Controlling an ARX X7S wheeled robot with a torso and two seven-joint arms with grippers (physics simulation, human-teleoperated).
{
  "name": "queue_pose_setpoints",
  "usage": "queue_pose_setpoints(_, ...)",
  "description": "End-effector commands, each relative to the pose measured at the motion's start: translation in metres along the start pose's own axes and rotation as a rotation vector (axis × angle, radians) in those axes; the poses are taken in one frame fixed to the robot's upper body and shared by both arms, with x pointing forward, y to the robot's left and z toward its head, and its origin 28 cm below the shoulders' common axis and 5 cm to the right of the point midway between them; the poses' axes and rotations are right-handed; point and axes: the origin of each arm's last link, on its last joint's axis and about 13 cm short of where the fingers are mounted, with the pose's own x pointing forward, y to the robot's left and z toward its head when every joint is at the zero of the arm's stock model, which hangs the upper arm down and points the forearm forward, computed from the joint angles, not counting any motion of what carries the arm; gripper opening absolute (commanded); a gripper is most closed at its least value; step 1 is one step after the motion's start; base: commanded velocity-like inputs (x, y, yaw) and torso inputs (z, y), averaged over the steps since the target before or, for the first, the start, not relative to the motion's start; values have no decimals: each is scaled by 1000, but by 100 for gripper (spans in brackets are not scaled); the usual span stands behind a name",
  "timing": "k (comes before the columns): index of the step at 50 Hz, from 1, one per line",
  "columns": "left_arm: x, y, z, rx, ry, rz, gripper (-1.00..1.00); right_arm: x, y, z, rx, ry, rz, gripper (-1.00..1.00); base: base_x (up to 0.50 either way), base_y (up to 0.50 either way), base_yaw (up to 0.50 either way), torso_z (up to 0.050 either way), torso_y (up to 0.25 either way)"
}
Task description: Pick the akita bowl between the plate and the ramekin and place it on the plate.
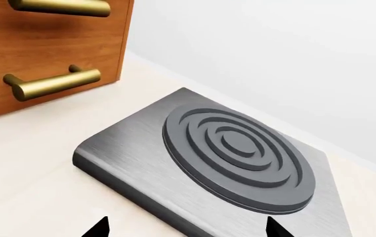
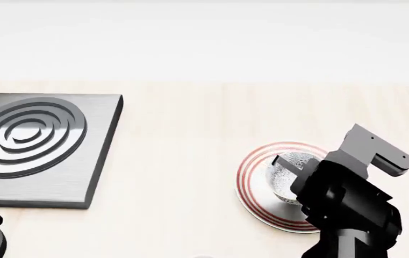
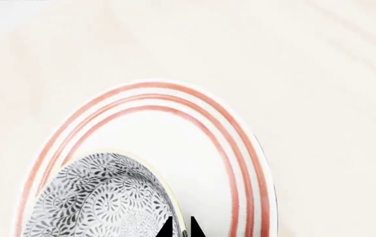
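1. Starting far left of the plate (image 2: 256,171): hob block (image 2: 43,149) sits well apart from it, with the left gripper (image 1: 184,228) in front of its near edge. Only two fingertips poke in, spread wide, holding nothing.
2. Moving onto the plate: akita bowl (image 2: 287,177) over it, right gripper (image 3: 180,228) pinched narrow on its rim. Can't tell if seated or just above.
3. Could tip or skid off if let go while tilted, honestly.
4. Right of the plate: arm blocks plenty. No ramekin or second bowl in sight.
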Motion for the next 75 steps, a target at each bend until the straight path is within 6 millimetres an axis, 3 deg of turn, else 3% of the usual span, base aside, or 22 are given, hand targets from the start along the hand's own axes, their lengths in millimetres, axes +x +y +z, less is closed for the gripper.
queue_pose_setpoints(1, 0, 0, 0, 0, 0, 0, 100, -1, 1, 2, 3, -9, 5, -100, 0, 0, 0, 0, 0)
queue_pose_setpoints(2, 0, 0, 0, 0, -1, -1, 100, -1, 1, 2, -3, -6, 9, 100, 0, 0, 0, 0, 0)
queue_pose_setpoints(14, -1, 0, 1, -1, 0, 1, 100, -3, 3, 6, -71, -26, 53, 100, 0, 0, 0, 0, 0)
queue_pose_setpoints(36, 0, 0, 0, -5, 4, 6, 100, -19, 10, 40, -222, -188, 49, 100, 0, 0, 0, 0, 0)
queue_pose_setpoints(59, -1, 0, 1, 2, -2, 2, 100, -80, -36, -12, -309, -395, 141, 100, 0, 0, 0, 0, 0)
queue_pose_setpoints(75, -1, 0, 0, 4, -5, 1, 100, -88, -55, -54, -406, -524, 128, 100, 0, 0, 0, 0, 0)
